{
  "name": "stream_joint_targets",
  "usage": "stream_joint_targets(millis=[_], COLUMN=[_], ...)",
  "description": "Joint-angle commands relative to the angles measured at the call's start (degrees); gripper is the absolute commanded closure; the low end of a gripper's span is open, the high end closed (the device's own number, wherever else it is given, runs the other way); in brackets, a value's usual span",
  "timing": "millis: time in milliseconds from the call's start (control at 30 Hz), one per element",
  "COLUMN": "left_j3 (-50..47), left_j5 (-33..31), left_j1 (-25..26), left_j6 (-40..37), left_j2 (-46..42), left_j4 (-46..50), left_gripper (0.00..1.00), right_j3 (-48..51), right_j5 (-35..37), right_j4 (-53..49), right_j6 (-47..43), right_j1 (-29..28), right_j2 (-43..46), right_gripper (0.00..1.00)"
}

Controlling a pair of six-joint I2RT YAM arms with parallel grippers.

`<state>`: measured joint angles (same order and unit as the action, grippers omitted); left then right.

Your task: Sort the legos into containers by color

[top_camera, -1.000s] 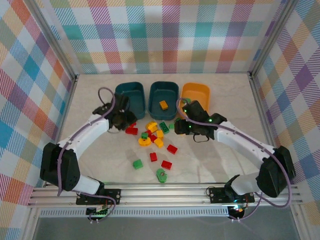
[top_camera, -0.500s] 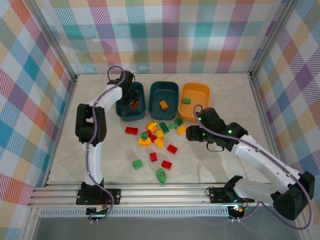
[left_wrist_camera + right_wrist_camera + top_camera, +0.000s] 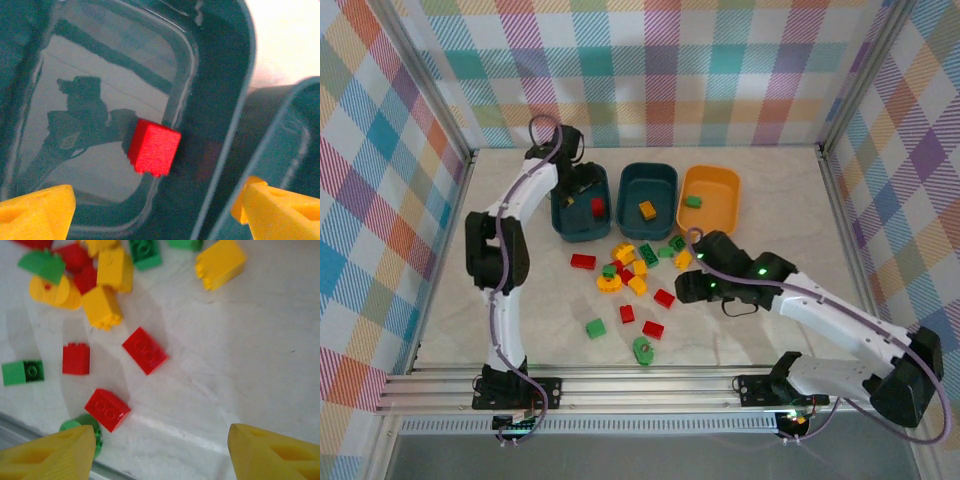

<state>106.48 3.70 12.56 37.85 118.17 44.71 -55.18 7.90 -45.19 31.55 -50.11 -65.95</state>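
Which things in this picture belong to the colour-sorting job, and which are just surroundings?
Job:
loose legos on the table
left teal tub, holding a red brick
middle teal tub, holding a yellow brick
orange tub, holding a green brick

Surroundings:
plaid walls
metal rail

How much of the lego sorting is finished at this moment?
Done: one red brick lies in the left teal tub, one yellow brick in the middle teal tub, one green brick in the orange tub. In hand: nothing; the left gripper and right gripper are open. Left: many loose bricks on the table.
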Motion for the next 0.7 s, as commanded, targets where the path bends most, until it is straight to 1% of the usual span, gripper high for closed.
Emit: stream_joint_targets(millis=[0, 33, 67, 167, 267, 367, 433, 500, 567, 667], left_j3=[-11.3, -17.8, -24.1, -40.8, -55.1, -65.3, -69.5, -71.7, -72.0, -71.3], left_j5=[1.9, 2.9, 3.7, 4.7, 7.4, 8.2, 7.9, 7.1, 6.5, 6.6], left_j1=[-0.3, -0.2, -0.1, 0.0, 0.8, 1.7, 1.9, 1.9, 1.9, 1.9], left_j6=[1.5, 2.7, 3.5, 6.3, 9.7, 11.8, 12.7, 12.7, 12.0, 11.0], left_j2=[-14.9, -19.6, -24.0, -35.6, -46.1, -55.6, -61.4, -65.4, -67.9, -68.9], left_j4=[-5.3, -8.5, -11.8, -17.2, -19.6, -18.7, -17.5, -16.1, -14.4, -13.3], left_gripper=[0.07, 0.04, 0.03, 0.00, 0.00, 0.00, 0.00, 0.00, 0.00, 0.00], right_j3=[-0.6, -0.8, -1.0, -2.9, -6.4, -9.4, -11.0, -11.3, -11.7, -12.8], right_j5=[0.5, 0.6, 0.7, 0.7, 0.6, 0.1, -1.0, -2.1, -3.8, -4.7], right_j4=[0.8, 1.3, 1.8, 2.5, 1.7, 1.0, 1.1, 2.2, 3.0, 2.9], right_j6=[2.4, 2.9, 3.4, 4.0, 3.5, 3.3, 4.1, 5.7, 6.7, 8.3], right_j1=[-6.1, -8.1, -10.1, -15.8, -20.9, -24.4, -25.5, -25.7, -25.8, -25.8], right_j2=[-4.6, -6.6, -8.6, -15.1, -21.8, -26.8, -29.6, -31.5, -33.4, -35.9], right_gripper=[0.29, 0.29, 0.29, 0.29, 0.26, 0.25, 0.25, 0.25, 0.27, 0.30])
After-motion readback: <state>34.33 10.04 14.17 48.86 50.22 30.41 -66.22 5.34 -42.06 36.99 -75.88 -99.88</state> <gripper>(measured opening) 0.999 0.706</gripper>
